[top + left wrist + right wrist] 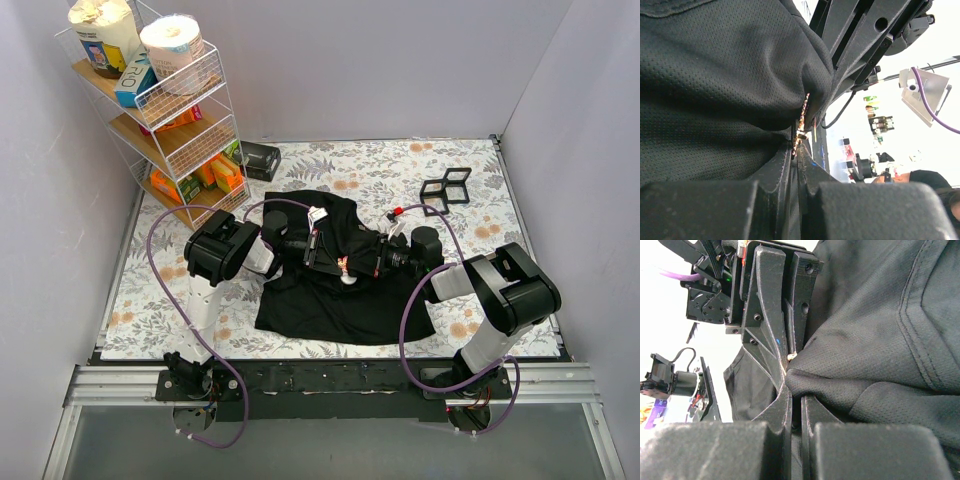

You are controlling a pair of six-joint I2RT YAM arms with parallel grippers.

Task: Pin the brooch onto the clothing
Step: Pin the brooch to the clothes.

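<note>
The black T-shirt [335, 290] lies bunched in the middle of the floral table, its pale collar label [318, 215] showing. My two grippers meet tip to tip over a raised fold of it. My left gripper [333, 256] is shut, with the brooch [802, 120], a small glinting metallic piece seen edge-on, at its fingertips [807, 155], pressed against the fabric [715, 90]. My right gripper [364, 265] is shut on a fold of the shirt [840, 380]. In the right wrist view the brooch [791, 356] shows only as a pale speck between the left fingers [765, 315] and the cloth.
A wire shelf rack [170, 110] with boxes and paper rolls stands at the back left. A black box [260, 158] lies beside it. Two joined black square frames [446, 190] lie at the back right. Grey walls close in the table's sides and back.
</note>
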